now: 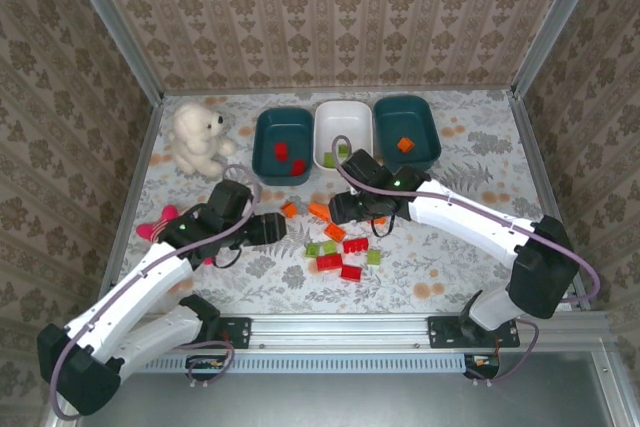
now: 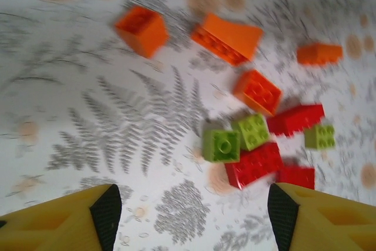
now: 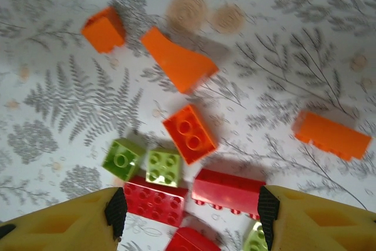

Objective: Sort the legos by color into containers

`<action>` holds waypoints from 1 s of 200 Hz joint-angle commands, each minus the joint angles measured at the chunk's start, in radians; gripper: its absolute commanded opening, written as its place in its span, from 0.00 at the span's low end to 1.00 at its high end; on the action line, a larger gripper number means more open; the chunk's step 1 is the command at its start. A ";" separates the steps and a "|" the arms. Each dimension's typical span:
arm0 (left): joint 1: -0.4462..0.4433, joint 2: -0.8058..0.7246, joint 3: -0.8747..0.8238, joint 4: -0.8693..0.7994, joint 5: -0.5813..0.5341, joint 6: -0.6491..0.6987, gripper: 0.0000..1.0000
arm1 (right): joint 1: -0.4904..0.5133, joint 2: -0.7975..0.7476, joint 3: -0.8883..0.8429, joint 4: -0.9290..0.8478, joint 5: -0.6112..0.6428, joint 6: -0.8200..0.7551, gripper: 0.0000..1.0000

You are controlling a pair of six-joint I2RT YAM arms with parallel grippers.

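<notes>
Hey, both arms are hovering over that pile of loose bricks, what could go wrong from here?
1. In the top view, the left gripper and right gripper sit close together at the same small pile, so they may collide if both reach in.
2. In the right wrist view, a red brick touches a green brick. The open jaws span several bricks, so closing might grab two colours or scatter neighbours.

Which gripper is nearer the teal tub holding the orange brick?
Right. The right gripper hangs over the brick pile, just near-left of that tub; the left gripper sits farther left, beyond the pile.
</notes>
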 commanded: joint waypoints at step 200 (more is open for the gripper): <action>-0.583 0.838 0.406 0.112 -0.105 0.923 0.87 | -0.213 -0.780 -0.111 -0.455 0.185 0.248 0.75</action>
